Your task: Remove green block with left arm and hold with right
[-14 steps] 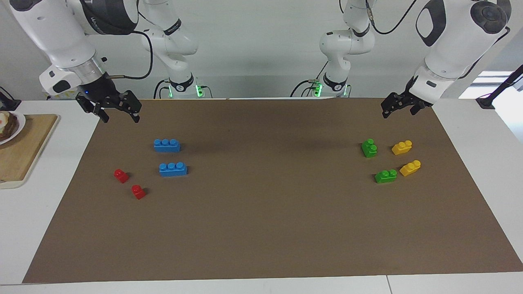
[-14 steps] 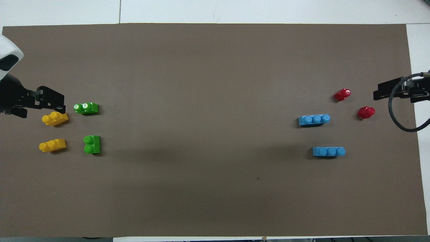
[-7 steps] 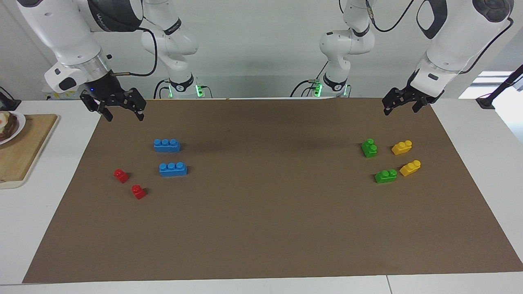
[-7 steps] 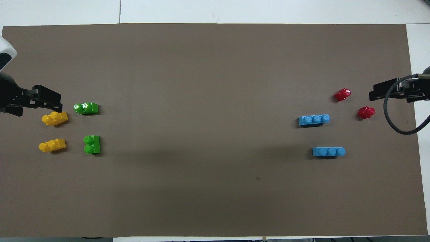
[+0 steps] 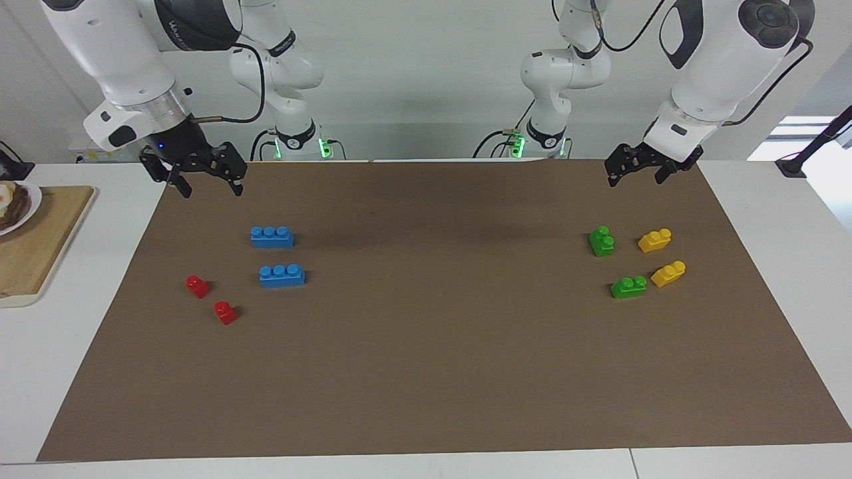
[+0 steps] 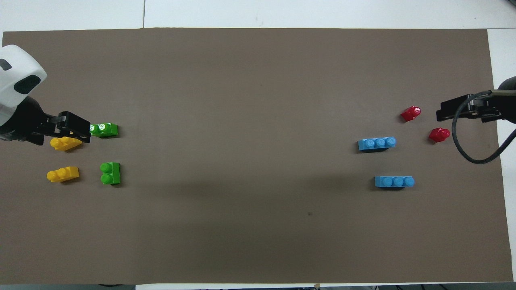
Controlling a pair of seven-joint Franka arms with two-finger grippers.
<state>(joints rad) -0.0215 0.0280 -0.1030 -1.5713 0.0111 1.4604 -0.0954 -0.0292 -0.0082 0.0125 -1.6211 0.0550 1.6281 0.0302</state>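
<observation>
Two green blocks lie on the brown mat (image 5: pixel 426 372) at the left arm's end. One green block (image 5: pixel 601 241) (image 6: pixel 110 172) is nearer to the robots than the other green block (image 5: pixel 628 287) (image 6: pixel 104 129). My left gripper (image 5: pixel 636 176) (image 6: pixel 82 133) is open and empty. It hangs in the air over the mat's left end, apart from both blocks. From overhead it overlaps a yellow brick and the rim of one green block. My right gripper (image 5: pixel 212 189) (image 6: pixel 441 114) is open and empty, in the air over the mat at the right arm's end.
Two yellow bricks (image 5: pixel 654 240) (image 5: pixel 668 273) lie beside the green blocks. Two blue bricks (image 5: pixel 272 237) (image 5: pixel 282 275) and two red bricks (image 5: pixel 198 286) (image 5: pixel 225 312) lie at the right arm's end. A wooden board (image 5: pixel 33 253) with a plate stands off the mat there.
Both grippers have drifted a little toward the table's middle. The left gripper now overlaps the yellow brick and green block from overhead. No brick has moved.
</observation>
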